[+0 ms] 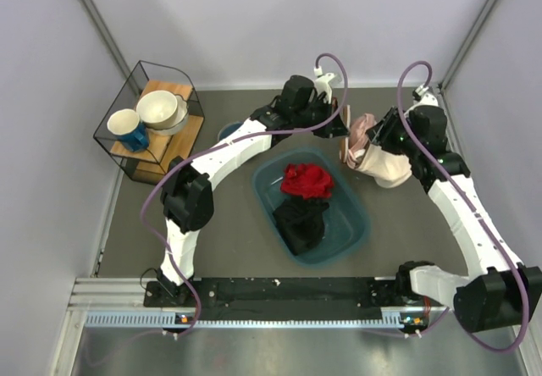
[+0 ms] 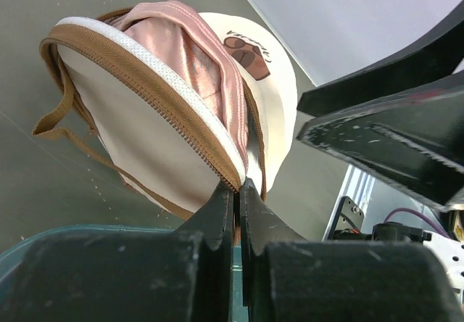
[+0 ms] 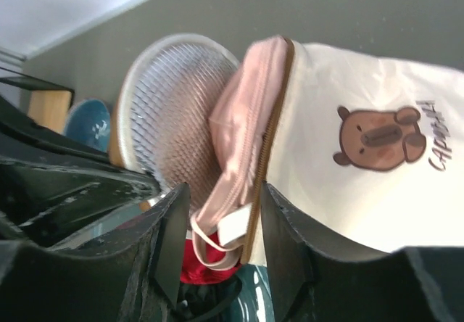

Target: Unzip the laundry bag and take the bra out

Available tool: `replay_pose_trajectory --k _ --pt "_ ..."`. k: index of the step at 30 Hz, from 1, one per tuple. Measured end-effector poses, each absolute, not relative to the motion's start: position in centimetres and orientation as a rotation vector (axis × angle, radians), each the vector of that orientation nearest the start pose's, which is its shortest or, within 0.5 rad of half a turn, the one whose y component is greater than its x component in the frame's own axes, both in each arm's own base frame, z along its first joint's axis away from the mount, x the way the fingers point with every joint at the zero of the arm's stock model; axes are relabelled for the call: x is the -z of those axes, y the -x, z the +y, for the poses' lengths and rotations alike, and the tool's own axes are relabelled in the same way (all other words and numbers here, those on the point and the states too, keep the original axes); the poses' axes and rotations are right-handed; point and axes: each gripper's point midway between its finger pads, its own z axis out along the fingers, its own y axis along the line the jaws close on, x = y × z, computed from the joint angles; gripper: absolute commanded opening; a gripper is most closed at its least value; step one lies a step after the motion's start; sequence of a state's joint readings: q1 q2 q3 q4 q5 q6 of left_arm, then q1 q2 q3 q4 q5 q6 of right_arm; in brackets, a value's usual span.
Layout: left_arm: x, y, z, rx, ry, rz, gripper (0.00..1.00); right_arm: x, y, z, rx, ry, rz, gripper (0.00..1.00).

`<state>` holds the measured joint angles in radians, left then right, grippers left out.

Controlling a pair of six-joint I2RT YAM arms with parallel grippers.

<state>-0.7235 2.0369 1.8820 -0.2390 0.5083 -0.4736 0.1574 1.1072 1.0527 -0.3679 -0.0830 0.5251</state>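
Laundry bag (image 1: 385, 166) at the upper right of the top view, between the two arms and just past the teal tub (image 1: 356, 223). Already unzipped: lid flopped open, pink bra (image 1: 362, 129) poking out of the gap. So, on to the second step, getting the bra out.

Left gripper (image 2: 237, 207) pinched tight on the end of the brown zipper band (image 2: 138, 83), holding that side of the bag. Right gripper (image 3: 221, 202) set narrow around the bra's edge, with a strap and a little white tag (image 3: 233, 228) between the fingers. Hard to tell if squeezing or just close.

Next: squeeze the pink cloth only, not the bag's rim beside it, then pull away from the bag with the zipper side held firm. Might snag a strap on the zipper teeth.

Top view only: the whole table. Left wrist view only: the tight pinch on the zipper. Right wrist view only: the bear picture (image 3: 380, 137) and the round mesh lid (image 3: 170, 97).
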Motion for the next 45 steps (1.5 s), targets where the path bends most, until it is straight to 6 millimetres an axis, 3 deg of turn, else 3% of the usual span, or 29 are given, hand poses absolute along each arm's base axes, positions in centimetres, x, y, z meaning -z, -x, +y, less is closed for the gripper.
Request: replay_pose_trajectory --k 4,13,20,22,24,25,27,32,37,45 --pt "-25.3 -36.4 -46.0 1.248 -0.629 2.048 0.00 -24.3 -35.0 9.3 -0.515 -0.335 2.065 0.43" --pt "-25.5 -36.1 -46.1 1.250 -0.635 2.044 0.00 -23.0 -35.5 11.4 -0.530 -0.302 2.133 0.47" --pt "-25.8 -35.9 -46.2 1.252 -0.643 2.036 0.00 -20.7 -37.0 11.4 -0.488 -0.353 2.199 0.61" --pt "-25.9 -35.9 -46.1 1.252 -0.644 2.033 0.00 -20.0 -37.5 11.5 -0.482 -0.372 2.217 0.60" --pt "-26.0 -35.9 -46.1 1.251 -0.645 2.029 0.00 -19.4 -38.2 11.4 -0.464 -0.386 2.231 0.50" --pt "-26.1 -35.9 -46.1 1.250 -0.646 2.027 0.00 -19.1 -38.4 11.3 -0.451 -0.392 2.235 0.31" --pt "-26.3 -35.8 -46.1 1.251 -0.648 2.022 0.00 -18.8 -38.7 11.0 -0.427 -0.398 2.239 0.01" --pt "-27.1 -35.6 -45.9 1.251 -0.652 2.005 0.00 -18.9 -38.8 10.2 -0.374 -0.413 2.229 0.00" --pt "-27.8 -35.5 -45.7 1.249 -0.659 1.988 0.00 -21.1 -38.0 9.8 -0.378 -0.403 2.178 0.00" --pt "-27.4 -35.4 -45.6 1.247 -0.661 1.997 0.00 -31.9 -36.7 10.9 -0.546 -0.338 1.944 0.00"
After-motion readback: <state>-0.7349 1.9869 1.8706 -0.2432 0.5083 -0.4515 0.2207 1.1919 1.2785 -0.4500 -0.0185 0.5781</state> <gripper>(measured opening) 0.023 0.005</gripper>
